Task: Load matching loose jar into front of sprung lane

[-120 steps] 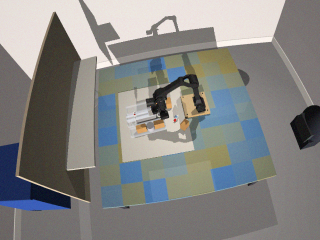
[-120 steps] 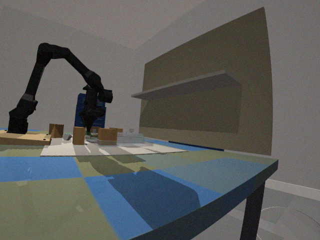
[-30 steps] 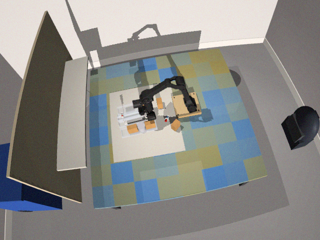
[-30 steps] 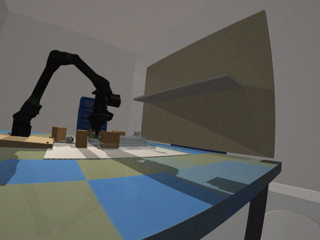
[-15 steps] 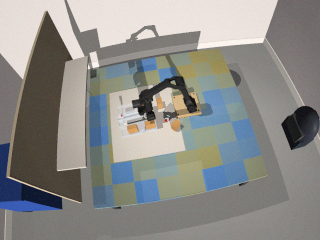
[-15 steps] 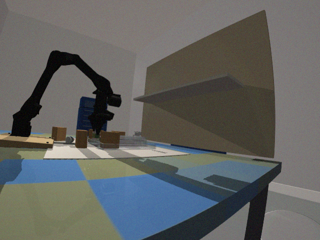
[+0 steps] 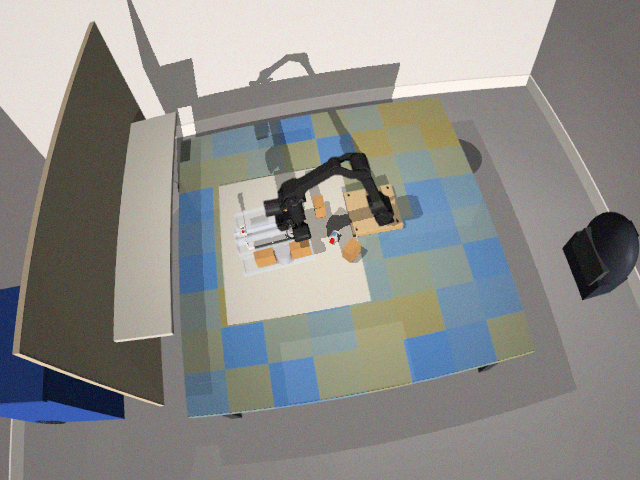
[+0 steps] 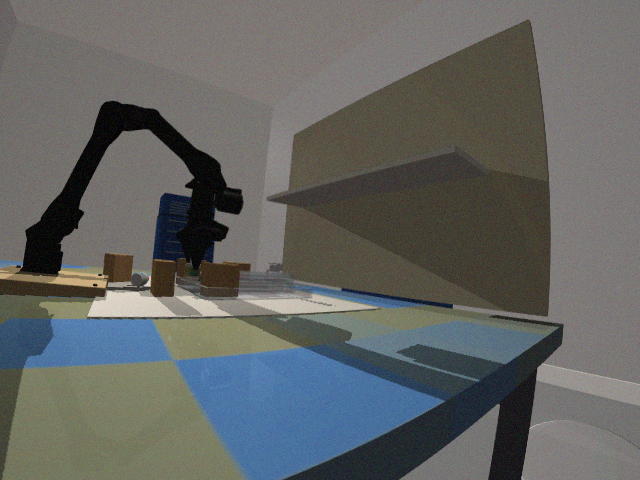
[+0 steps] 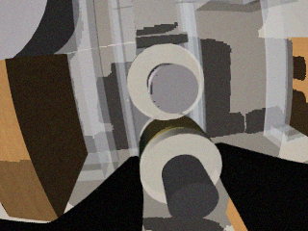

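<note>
My gripper (image 9: 177, 158) (image 8: 194, 264) is shut on a dark green jar (image 9: 168, 129) with a pale lid and dark grey knob. The held jar looks upright, at the front part of the clear sprung lane (image 9: 191, 34). The jar in the lane (image 9: 138, 89) stands directly behind it, with a similar pale lid and grey knob. In the wrist view the two lids overlap or nearly touch. The held jar's base, the low front stop and the pusher plate cannot be made out, so I cannot tell whether the jar rests on the lane floor.
Orange blocks (image 7: 265, 257) (image 7: 318, 206) (image 8: 219, 274) (image 9: 43, 130) stand on both sides of the lanes. A grey cylinder (image 7: 283, 253) stands between two blocks. A small white, red and blue jar (image 7: 333, 238) (image 8: 139, 279) lies near the robot's base. A shelf (image 7: 147, 227) (image 8: 382, 173) is beyond the lanes.
</note>
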`<control>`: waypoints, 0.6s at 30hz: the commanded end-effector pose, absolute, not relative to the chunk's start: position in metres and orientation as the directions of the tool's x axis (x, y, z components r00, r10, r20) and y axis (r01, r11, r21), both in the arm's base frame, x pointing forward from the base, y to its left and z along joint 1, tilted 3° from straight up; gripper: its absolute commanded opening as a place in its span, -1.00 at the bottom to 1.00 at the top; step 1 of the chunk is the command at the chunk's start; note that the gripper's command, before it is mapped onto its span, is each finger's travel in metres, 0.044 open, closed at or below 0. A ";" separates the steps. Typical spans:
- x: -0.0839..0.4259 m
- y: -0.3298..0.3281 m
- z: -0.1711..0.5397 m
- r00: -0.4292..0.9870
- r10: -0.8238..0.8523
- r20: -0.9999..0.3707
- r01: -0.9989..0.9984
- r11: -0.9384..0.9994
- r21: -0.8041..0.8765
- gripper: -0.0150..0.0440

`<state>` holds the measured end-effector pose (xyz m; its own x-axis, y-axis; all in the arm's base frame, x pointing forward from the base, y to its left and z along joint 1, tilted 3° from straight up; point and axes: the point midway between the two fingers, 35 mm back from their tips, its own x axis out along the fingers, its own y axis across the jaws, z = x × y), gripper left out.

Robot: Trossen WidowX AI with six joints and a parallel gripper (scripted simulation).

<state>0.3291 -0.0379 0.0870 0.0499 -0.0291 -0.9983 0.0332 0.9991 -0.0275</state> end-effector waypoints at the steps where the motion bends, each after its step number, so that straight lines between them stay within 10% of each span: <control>1: 0.336 -0.037 0.091 0.077 -0.029 -0.997 0.037 0.999 -0.026 -0.49; 18: 0.337 -0.038 0.089 0.077 -0.029 -0.997 0.037 0.999 -0.026 -0.49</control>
<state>0.3304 -0.0379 0.0863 0.0504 -0.0292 -0.9983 0.0331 0.9991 -0.0275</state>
